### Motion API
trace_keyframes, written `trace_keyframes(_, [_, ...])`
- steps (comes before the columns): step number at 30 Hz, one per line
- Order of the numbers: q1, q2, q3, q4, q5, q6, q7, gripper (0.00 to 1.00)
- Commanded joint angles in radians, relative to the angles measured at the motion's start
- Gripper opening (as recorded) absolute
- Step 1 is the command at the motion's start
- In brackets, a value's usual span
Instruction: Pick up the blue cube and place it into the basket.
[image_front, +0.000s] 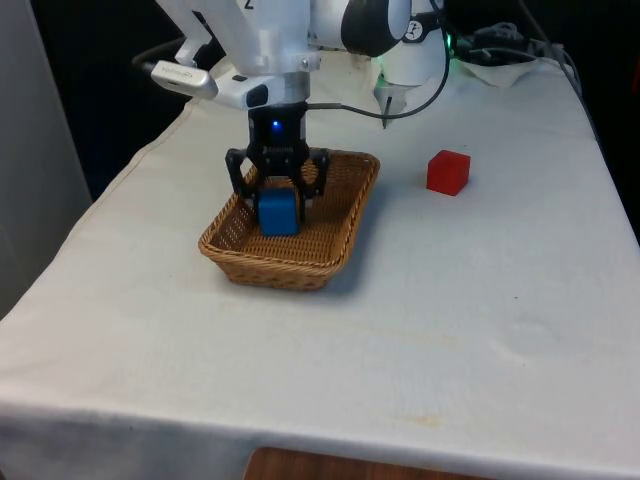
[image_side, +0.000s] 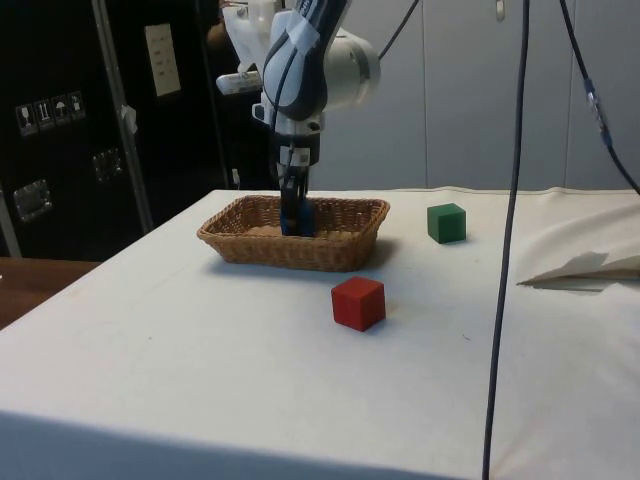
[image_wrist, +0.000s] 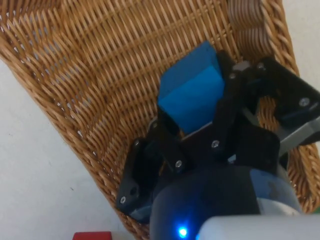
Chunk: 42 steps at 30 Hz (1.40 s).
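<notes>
The blue cube is down inside the wicker basket, on the front view's left half of the table. My gripper reaches straight down into the basket and is shut on the cube, one finger on each side. In the wrist view the blue cube sits tilted between the black fingers just over the woven floor of the basket. From the side, my gripper stands within the basket, with a sliver of the blue cube at its tips.
A red cube lies on the cloth at the front view's right of the basket, also seen as the red cube. A green cube sits beyond the basket. A black cable hangs down in the side view.
</notes>
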Motion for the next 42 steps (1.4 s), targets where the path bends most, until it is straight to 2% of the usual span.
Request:
trace_keyframes(1, [-0.002,0.001,0.003,0.000,0.004,0.005,-0.002,0.26])
trace_keyframes(5, [0.001,0.000,0.000,0.000,0.000,-0.001,0.000,0.64])
trace_keyframes(6, [0.000,0.001,0.002,0.000,0.003,0.004,-0.001,0.64])
trace_keyframes(8, [0.000,0.002,0.002,0.000,0.002,0.004,-0.001,0.84])
trace_keyframes(9, [0.000,0.002,0.001,0.000,0.002,0.004,-0.001,1.00])
trace_keyframes(17, [0.001,-0.001,0.000,0.000,0.001,0.001,0.000,1.00])
trace_keyframes(20, [0.006,-0.032,-0.008,-0.003,-0.006,-0.016,0.003,1.00])
trace_keyframes(22, [0.002,-0.023,-0.003,0.003,0.000,-0.010,0.000,1.00])
trace_keyframes(25, [0.007,-0.059,-0.012,-0.006,-0.009,-0.034,0.004,1.00])
trace_keyframes(30, [0.007,-0.100,-0.015,-0.007,-0.012,-0.061,0.005,1.00])
trace_keyframes(31, [0.002,-0.094,-0.007,-0.004,-0.002,-0.057,-0.001,1.00])
trace_keyframes(32, [0.007,-0.105,-0.015,-0.008,-0.013,-0.064,0.005,1.00])
trace_keyframes(40, [0.008,-0.164,-0.020,-0.005,-0.018,-0.107,0.007,1.00])
trace_keyframes(41, [0.002,-0.154,-0.012,-0.004,-0.006,-0.097,-0.001,1.00])
trace_keyframes(42, [0.008,-0.170,-0.021,-0.004,-0.018,-0.111,0.008,1.00])
